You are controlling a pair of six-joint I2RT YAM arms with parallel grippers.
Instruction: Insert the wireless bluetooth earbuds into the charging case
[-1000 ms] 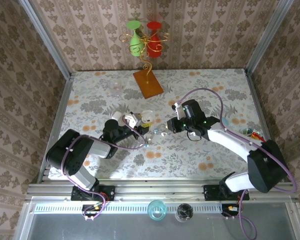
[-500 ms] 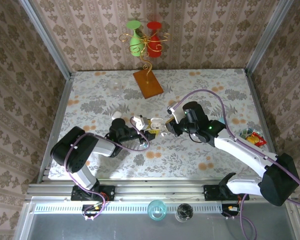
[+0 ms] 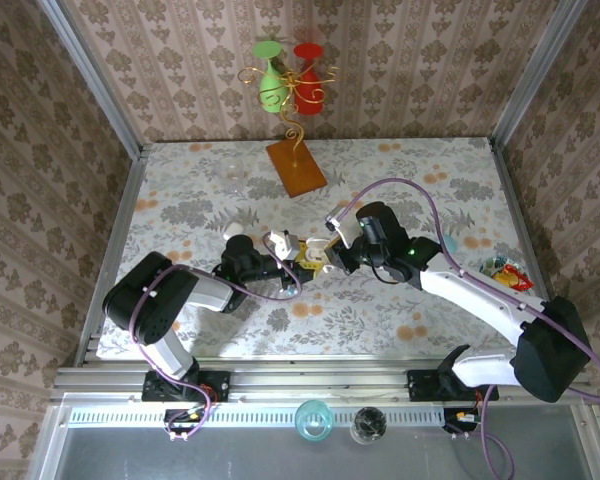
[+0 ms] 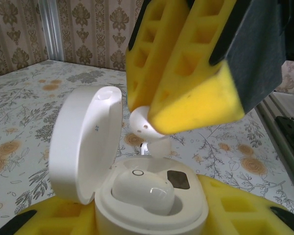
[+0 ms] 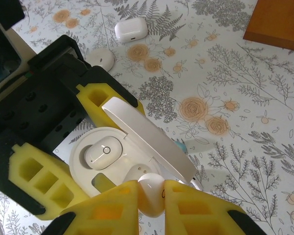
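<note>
left end effector (image 3: 283,252) grasps case (image 4: 88,147) | right end effector (image 5: 152,205) grasps earbud (image 4: 142,125) over free socket (image 4: 179,180)

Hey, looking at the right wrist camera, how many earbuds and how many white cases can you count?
Earbuds: 3, a seated earbud, a gripped earbud and one on the table partly hidden behind the open lid
White cases: 3, the open case, a closed oblong case and a round case
Total: 6
</note>
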